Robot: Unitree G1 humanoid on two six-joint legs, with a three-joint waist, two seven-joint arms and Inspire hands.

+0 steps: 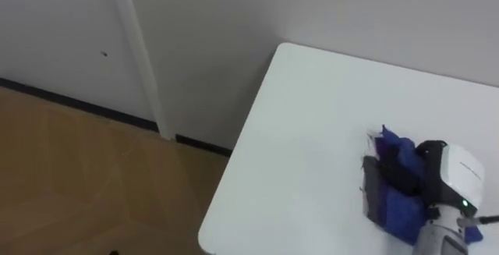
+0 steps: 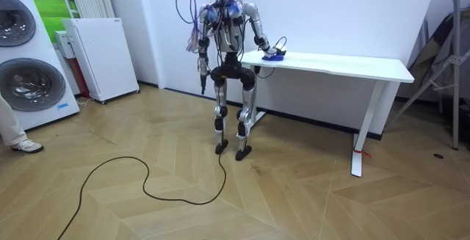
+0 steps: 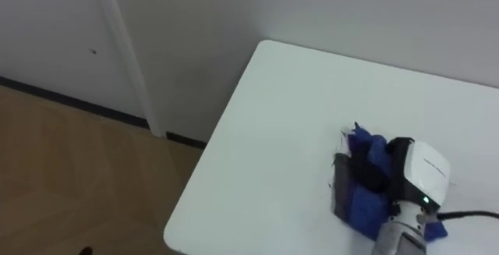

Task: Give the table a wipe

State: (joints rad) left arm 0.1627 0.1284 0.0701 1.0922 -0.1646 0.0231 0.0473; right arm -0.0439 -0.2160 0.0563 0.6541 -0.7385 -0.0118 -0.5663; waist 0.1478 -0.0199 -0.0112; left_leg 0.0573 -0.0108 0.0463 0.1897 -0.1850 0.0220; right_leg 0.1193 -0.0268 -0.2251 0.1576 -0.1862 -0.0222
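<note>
We see the robot stand at the table's short end, nr the wall. R hand rests on the blue cloth, bunched on the tabletop; we can't tell if it grips or just presses. L hand hangs by the hip, state unclear.

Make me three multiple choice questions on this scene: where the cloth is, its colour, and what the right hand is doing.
1. Where is the cloth? A on the floor; B on the table; C on a chair.
2. Its colour? A red; B yellow; C blue.
3. The right hand? A rests on the cloth; B hangs down; C is raised overhead.
Key: B, it lies on the white tabletop; C, it is plainly blue; A, the hand sits atop it in the eye views.
</note>
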